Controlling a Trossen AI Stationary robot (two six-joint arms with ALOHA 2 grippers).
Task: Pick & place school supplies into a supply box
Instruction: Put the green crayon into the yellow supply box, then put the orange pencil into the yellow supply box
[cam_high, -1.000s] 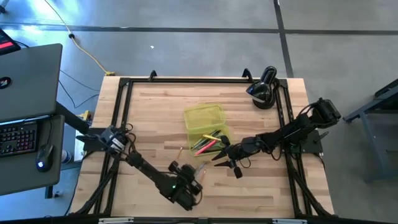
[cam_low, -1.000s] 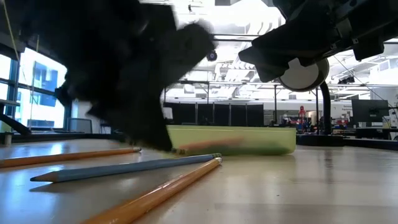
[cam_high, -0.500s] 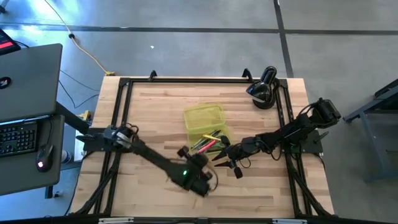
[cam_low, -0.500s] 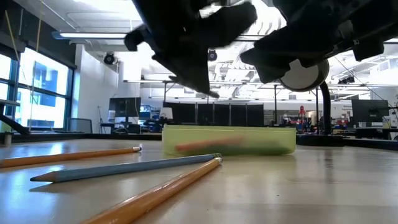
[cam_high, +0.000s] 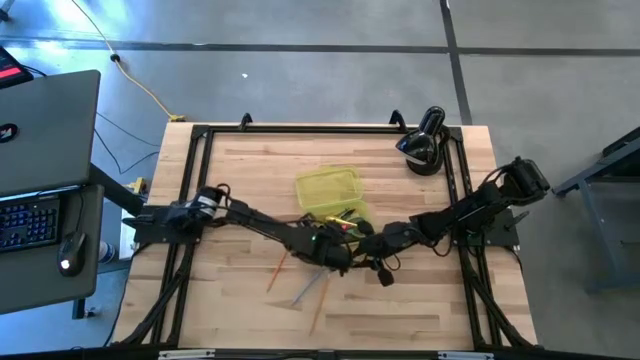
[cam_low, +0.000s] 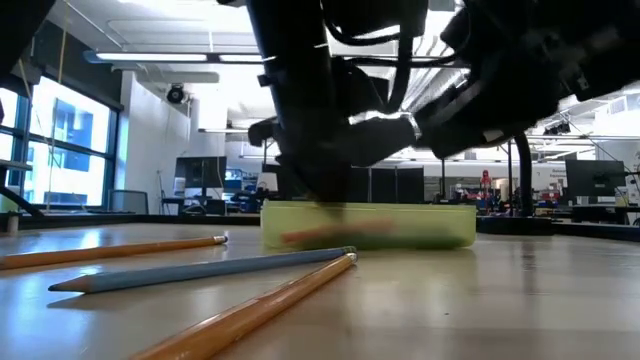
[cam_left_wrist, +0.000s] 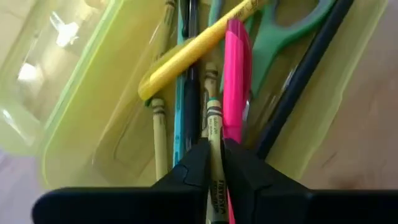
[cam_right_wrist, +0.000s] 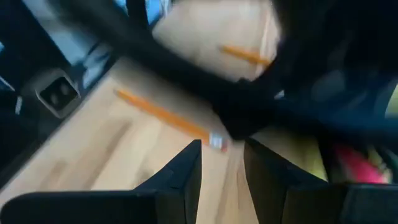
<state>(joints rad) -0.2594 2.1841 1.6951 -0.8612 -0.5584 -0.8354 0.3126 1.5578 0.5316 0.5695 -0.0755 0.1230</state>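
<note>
Loose pencils: three on the surface (cam_high: 240, 160), an orange one (cam_high: 278, 272), a grey-blue one (cam_high: 308, 289) and another orange one (cam_high: 319, 309), near the front edge, slightly left of and in front of the box.
Left hand (cam_high: 335, 250): reaching across from the left to the near side of the box; fingers (cam_left_wrist: 198, 165) pressed together on a tan crayon (cam_left_wrist: 214, 134), directly above the box's contents.
Supply box (cam_high: 322, 186): yellow-green, mid-surface, long axis running left to right; already holds a pink marker (cam_left_wrist: 234, 78), a yellow pencil (cam_left_wrist: 193, 46), green scissors (cam_left_wrist: 283, 34) and dark pens.
Key relation: crayon's long axis lined up with the box's length and with the items lying in it; box straight beneath the left hand, so release likely needs only a short drop.
Right hand (cam_high: 372, 250): just right of the box's near side, close beside the left hand; fingers (cam_right_wrist: 186, 171) spread apart, holding nothing; one orange pencil (cam_right_wrist: 165, 115) ahead of it.
Nearer arm: left, for this crayon.
Risk: both hands crowded at the same corner, contact seems possible.
</note>
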